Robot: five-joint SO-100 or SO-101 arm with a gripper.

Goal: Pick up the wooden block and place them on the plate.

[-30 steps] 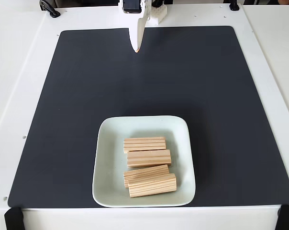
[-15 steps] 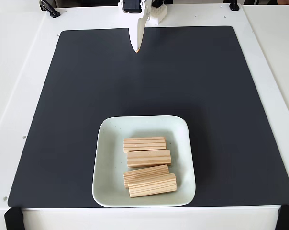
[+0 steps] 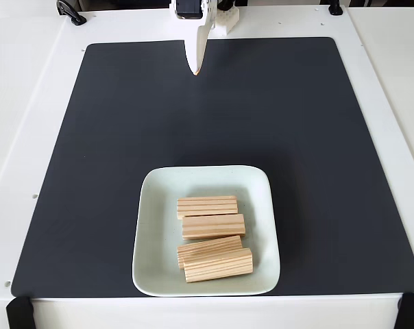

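The gripper [image 3: 196, 68] hangs pressed together, pointing down over the mat's [image 3: 90, 137] far edge.

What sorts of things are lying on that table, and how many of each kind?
Small grooved light-pine wooden blocks: 4, at, all on the plate
Pale mint-white square plate: 1
Black rectangular mat: 1
White robot gripper: 1
Total: 7
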